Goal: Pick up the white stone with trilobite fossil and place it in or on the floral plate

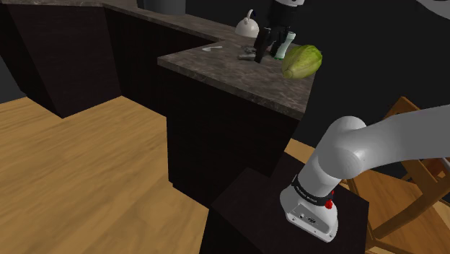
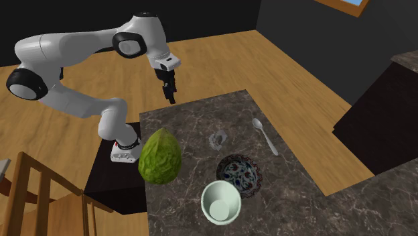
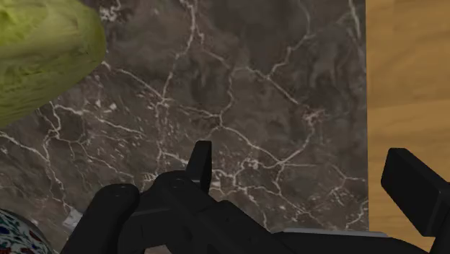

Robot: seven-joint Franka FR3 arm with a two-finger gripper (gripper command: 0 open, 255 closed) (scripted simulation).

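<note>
The stone (image 2: 218,139) is a small grey mottled lump lying on the dark marble counter (image 2: 295,194). The floral plate (image 2: 239,175), patterned in blue and red, sits just beyond it, and its rim (image 3: 13,237) shows in the wrist view. My black gripper (image 2: 170,92) hangs open above the counter's edge nearest the stand, well short of the stone. In the wrist view the fingers (image 3: 200,162) stand wide apart with bare marble, the counter's edge and a strip of wooden floor between them (image 3: 306,177). In the shoulder view the gripper (image 1: 268,45) is over the counter beside the lettuce.
A big green lettuce head (image 2: 161,156) lies by the counter's edge, close to the gripper's side (image 3: 40,58). A pale bowl (image 2: 221,201) stands next to the plate, and a spoon (image 2: 265,135) lies past the stone. Wooden floor (image 3: 407,72) borders the counter. A wooden chair (image 1: 411,187) stands by the stand.
</note>
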